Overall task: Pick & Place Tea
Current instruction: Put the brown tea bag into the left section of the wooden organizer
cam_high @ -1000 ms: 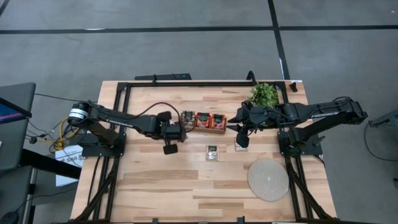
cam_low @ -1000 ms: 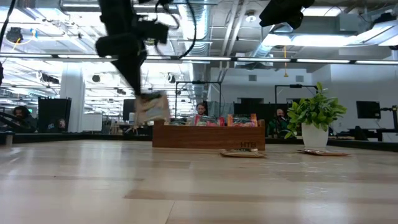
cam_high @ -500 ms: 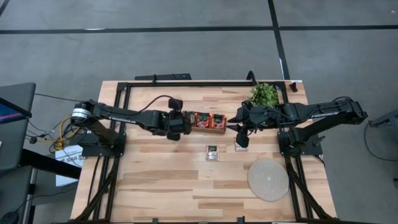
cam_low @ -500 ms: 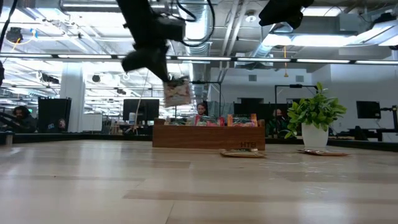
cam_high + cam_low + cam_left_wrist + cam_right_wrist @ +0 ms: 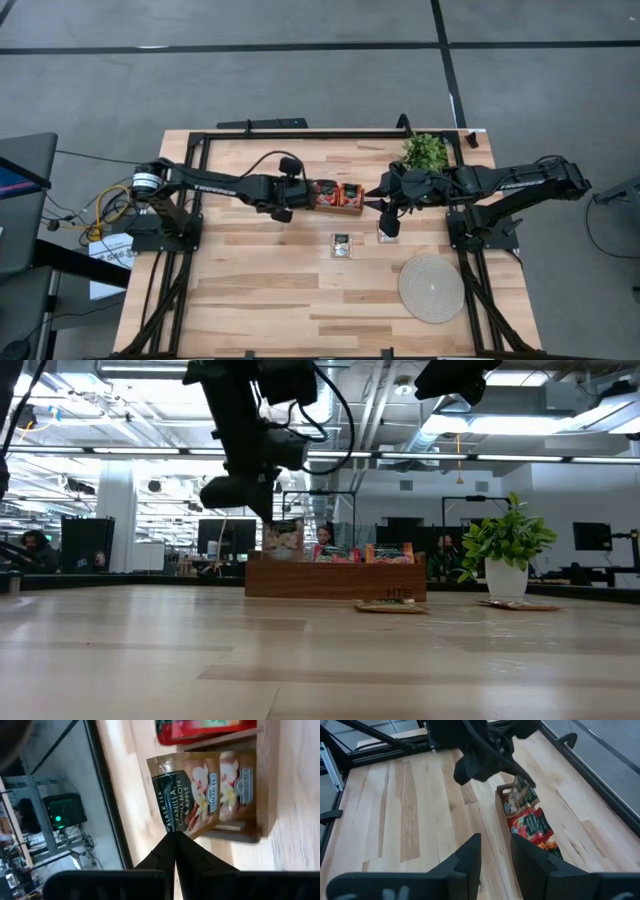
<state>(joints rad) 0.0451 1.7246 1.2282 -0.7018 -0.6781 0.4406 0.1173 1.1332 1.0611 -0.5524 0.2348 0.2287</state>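
A wooden box (image 5: 338, 208) stands at the table's far middle with red tea sachets (image 5: 338, 193) upright in it. My left gripper (image 5: 291, 197) is over the box's left end, shut on a beige tea sachet (image 5: 192, 795), which also shows in the low view (image 5: 283, 538). Another beige sachet (image 5: 236, 785) stands in that end compartment. One more sachet (image 5: 342, 244) lies flat on the table in front of the box. My right gripper (image 5: 495, 862) hangs open to the right of the box, with nothing between its fingers. My left gripper pinches the beige sachet by one edge (image 5: 175, 832) between its two fingertips. The fingers slant down from the table's left side. The sachet hangs beyond the fingers, its printed face showing, over the box's left end compartment; whether it touches the box I cannot tell.
A potted green plant (image 5: 424, 152) stands at the far right, close behind my right arm. A round woven mat (image 5: 432, 288) lies at the near right. A black frame (image 5: 300, 134) runs along the far and side edges of the table.
My left gripper has carried the beige sachet toward the table's right and far edge, first up and then down to the box's left end, rolling its wrist as it went. The sachet has stayed in the shut fingers and clear of the table.
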